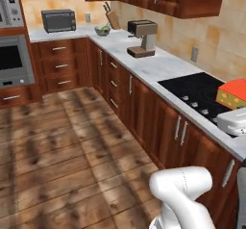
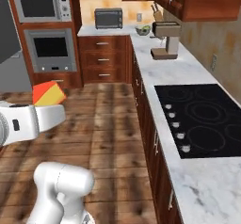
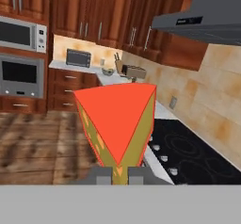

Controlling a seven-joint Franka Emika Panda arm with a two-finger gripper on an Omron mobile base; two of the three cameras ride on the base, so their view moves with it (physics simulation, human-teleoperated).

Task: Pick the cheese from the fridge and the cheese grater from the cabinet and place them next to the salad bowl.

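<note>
Pinching the cheese (image 3: 117, 124) between gripper (image 3: 120, 173) tips, red rind up, held in the air near the cooktop (image 1: 202, 95); bowl (image 1: 102, 30) sitting well apart on the far counter (image 1: 158, 64) corner, beside the toaster oven (image 1: 58, 20).

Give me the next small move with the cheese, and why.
Probably carry it onward along the counter toward the salad bowl: the gripper is shut on the cheese, held in the air, and the bowl sits far off in the corner.
</note>
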